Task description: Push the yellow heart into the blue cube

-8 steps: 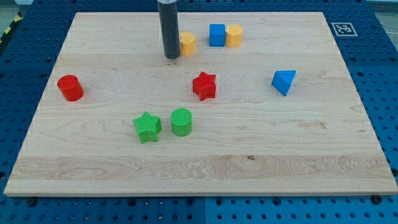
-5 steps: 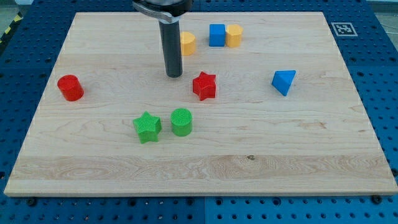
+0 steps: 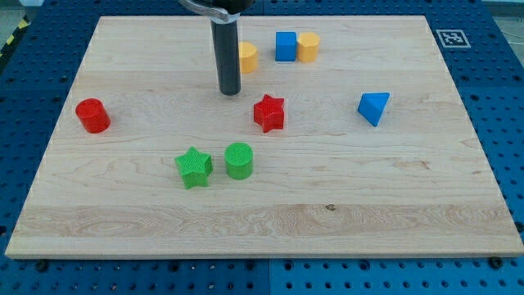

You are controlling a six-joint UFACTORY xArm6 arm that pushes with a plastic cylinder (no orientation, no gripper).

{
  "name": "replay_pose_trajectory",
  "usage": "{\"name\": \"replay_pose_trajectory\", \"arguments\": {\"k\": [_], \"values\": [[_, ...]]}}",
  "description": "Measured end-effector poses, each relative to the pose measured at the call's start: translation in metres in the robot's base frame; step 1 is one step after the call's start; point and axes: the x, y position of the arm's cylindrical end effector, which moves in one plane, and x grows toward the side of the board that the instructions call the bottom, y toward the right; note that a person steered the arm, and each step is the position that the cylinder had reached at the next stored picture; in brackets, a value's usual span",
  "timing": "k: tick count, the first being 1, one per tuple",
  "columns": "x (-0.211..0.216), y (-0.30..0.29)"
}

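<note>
While the yellow heart (image 3: 247, 57) sits left of the blue cube (image 3: 285, 46), apart, my tip (image 3: 229, 92) rests below-left of the heart, a bare rod holding nothing.

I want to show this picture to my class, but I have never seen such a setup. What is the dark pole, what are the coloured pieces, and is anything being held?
One camera looks down at a wooden board. The dark pole is a robot arm's rod; it grips nothing and only pushes with my tip. The pieces are small blocks: a yellow heart just to the upper right of the tip, then a blue cube touching another yellow block. Lower down lie a red star, a blue triangle, a red cylinder, a green star and a green cylinder.
</note>
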Motion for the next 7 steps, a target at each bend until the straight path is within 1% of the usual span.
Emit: {"name": "replay_pose_trajectory", "arguments": {"k": [1, 4, 7], "values": [[-0.010, 0.000], [-0.064, 0.003], [-0.079, 0.006]]}}
